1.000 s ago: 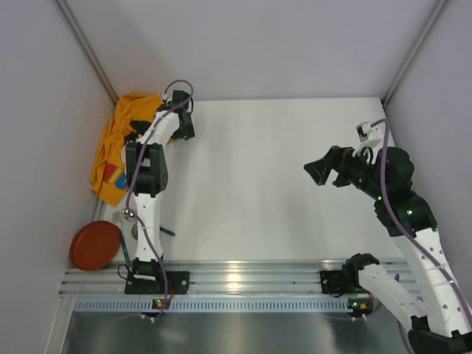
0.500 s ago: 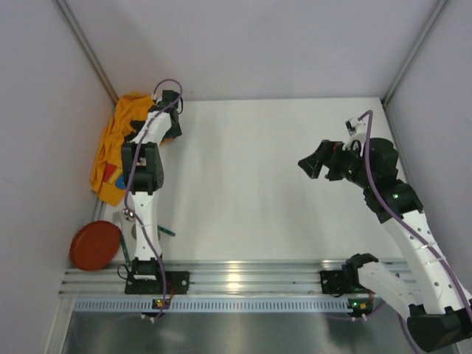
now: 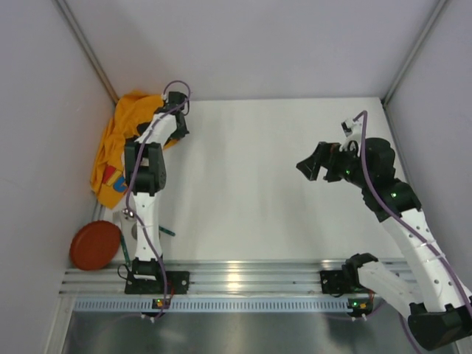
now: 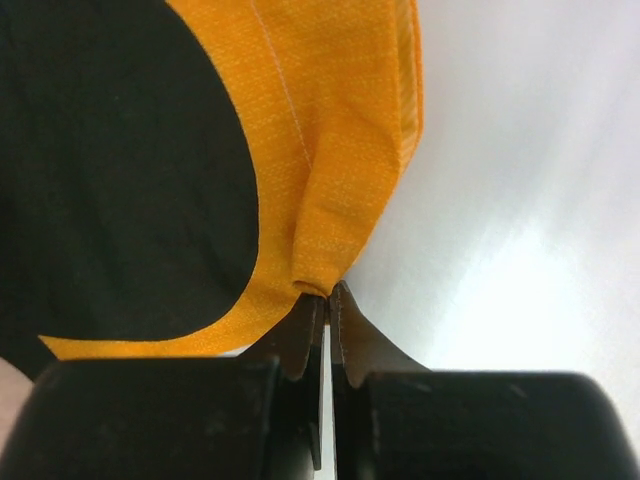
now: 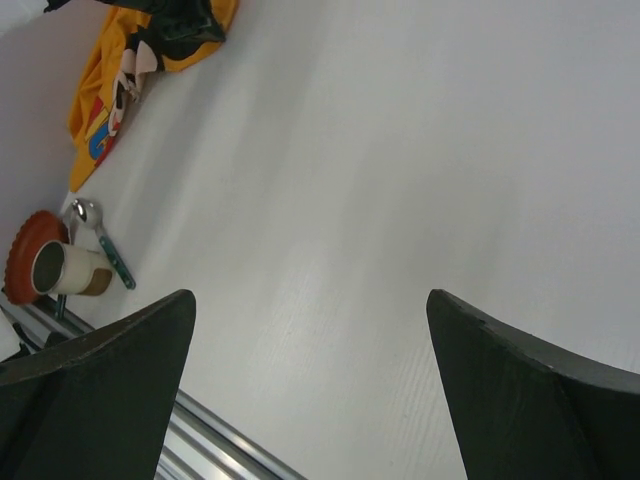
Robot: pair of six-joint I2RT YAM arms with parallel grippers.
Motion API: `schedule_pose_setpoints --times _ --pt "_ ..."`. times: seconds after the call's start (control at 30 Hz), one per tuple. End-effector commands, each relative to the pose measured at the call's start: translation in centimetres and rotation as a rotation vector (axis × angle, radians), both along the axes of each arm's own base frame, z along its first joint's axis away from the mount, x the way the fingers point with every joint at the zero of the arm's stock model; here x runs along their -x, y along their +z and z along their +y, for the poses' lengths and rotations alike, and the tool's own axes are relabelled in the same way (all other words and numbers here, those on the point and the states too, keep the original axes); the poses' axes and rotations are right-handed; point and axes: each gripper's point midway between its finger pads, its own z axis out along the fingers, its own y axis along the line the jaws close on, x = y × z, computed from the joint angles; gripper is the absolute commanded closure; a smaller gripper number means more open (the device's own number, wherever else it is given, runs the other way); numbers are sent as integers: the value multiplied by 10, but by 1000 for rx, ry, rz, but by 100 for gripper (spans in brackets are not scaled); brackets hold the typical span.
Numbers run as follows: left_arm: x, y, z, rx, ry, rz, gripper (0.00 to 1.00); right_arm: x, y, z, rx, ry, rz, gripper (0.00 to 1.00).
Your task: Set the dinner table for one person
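**Left hand [image 4: 325, 297] pinching orange cloth [image 4: 340, 150]**

Clenched on a raised fold near the cloth's hemmed edge; visible weave, big black print. Matte white bench [image 3: 243, 177] under the crumpled cloth runs wide and smooth to its right. Right hand [image 3: 311, 165] released, fingers spread, well right of the cloth.

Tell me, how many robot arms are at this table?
2. The left arm reaches the far left corner, its fingers pinching the orange cloth. The right arm hovers over the table's right side, fingers open.
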Motion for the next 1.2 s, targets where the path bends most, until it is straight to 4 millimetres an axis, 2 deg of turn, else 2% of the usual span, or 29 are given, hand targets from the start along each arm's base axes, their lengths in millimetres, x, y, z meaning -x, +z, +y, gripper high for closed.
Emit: schedule_pose_setpoints --times 0.0,0.03,0.07,0.1,0.13,0.17,0.23,0.27,0.33,0.37,0.4,0.43,0.5,0.53,0.6,0.63,0.67,0.7,0.73,0.8,0.83,0.93,1.03,1.17 --pt "35 -14 -77 71 -158 105 100 15 22 0 1 35 -88 0" --pt "41 -11 -88 76 -172 116 100 18 22 -2 9 37 -96 0" --pt "49 -5 -108 80 -207 119 100 21 19 -4 18 34 -92 0" --pt "55 -4 -119 89 -222 122 100 27 24 -7 17 32 -115 0" --pt "67 0 -134 131 -241 133 100 30 24 -9 23 31 -127 0" --pt "78 3 -159 154 -283 139 100 34 20 -12 35 24 -119 0" --pt "99 10 -182 181 -315 152 100 43 21 -17 40 18 -142 0" --pt "113 12 -206 189 -363 158 100 47 13 -20 48 10 -127 0" --pt "134 19 -227 203 -390 163 100 56 12 -23 45 8 -139 0" --pt "149 22 -252 218 -443 165 100 64 10 -25 42 7 -139 0" --pt "158 27 -265 230 -460 158 100 67 8 -27 41 5 -134 0" --pt "177 24 -287 230 -509 175 100 72 4 -28 45 7 -119 0" --pt "195 25 -315 255 -577 187 100 81 6 -32 33 -5 -130 0" --pt "214 24 -338 258 -635 198 100 87 4 -35 40 -15 -118 0" --pt "234 22 -369 290 -705 219 100 97 8 -41 33 -29 -133 0" --pt "255 21 -392 294 -770 233 100 104 6 -45 40 -41 -120 0" --pt "266 20 -406 298 -806 237 100 111 9 -49 35 -51 -135 0" --pt "279 9 -417 293 -835 268 100 114 8 -52 39 -62 -130 0" --pt "295 16 -442 303 -892 256 100 121 5 -57 47 -78 -116 0" --pt "311 11 -467 298 -911 271 100 132 6 -63 42 -99 -127 0" --pt "328 9 -481 304 -940 286 100 138 3 -68 52 -113 -114 0" --pt "348 9 -512 353 -939 292 100 153 2 -77 45 -143 -113 0" --pt "356 12 -533 427 -901 286 100 167 3 -83 35 -159 -117 0" --pt "349 18 -545 471 -841 244 100 182 4 -88 22 -168 -116 0"
